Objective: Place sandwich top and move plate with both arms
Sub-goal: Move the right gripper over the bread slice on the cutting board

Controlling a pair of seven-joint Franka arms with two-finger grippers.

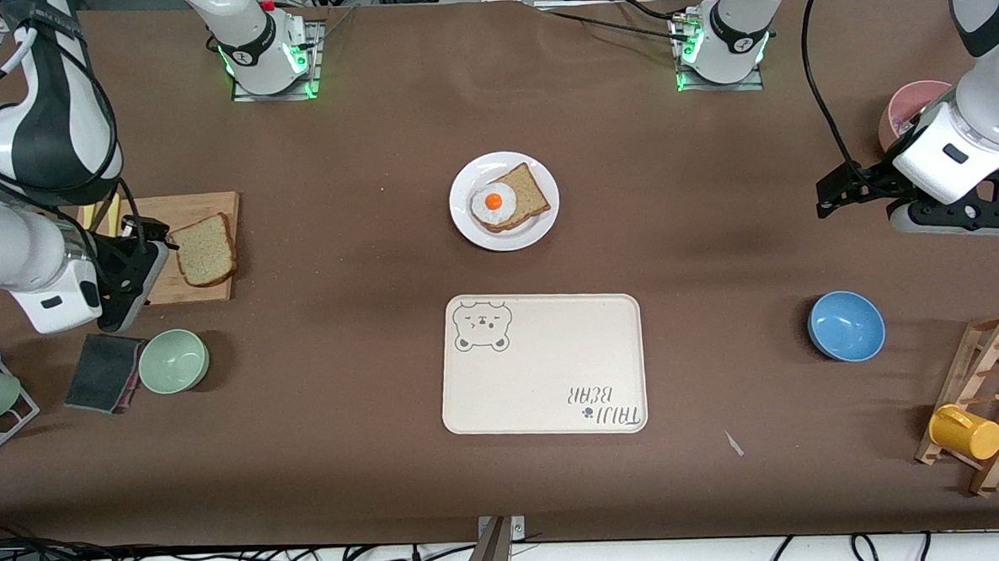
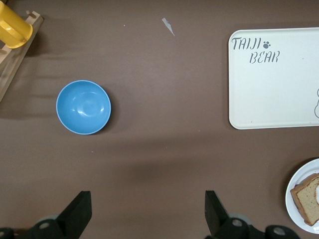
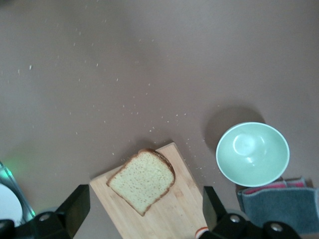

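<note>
Right pincer (image 1: pixel 132 271) spread empty over the cutting board (image 1: pixel 213 289) beside the sandwich top (image 1: pixel 205 249), left pincer (image 1: pixel 841 191) likewise spread above bare desk (image 1: pixel 716 220), plate (image 1: pixel 539 224) mid-desk bearing the egg slice (image 1: pixel 509 200)

Brown table (image 1: pixel 347 456) w/ plate (image 1: pixel 465 223), tray (image 1: pixel 546 380), board (image 1: pixel 218 204), bowls, maybe cloth.

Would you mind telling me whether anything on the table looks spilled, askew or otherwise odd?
Only small things: pale crumbs are scattered on the table beside the wooden board holding the sandwich top, and a small whitish scrap lies nearer the front camera than the cream tray.
</note>
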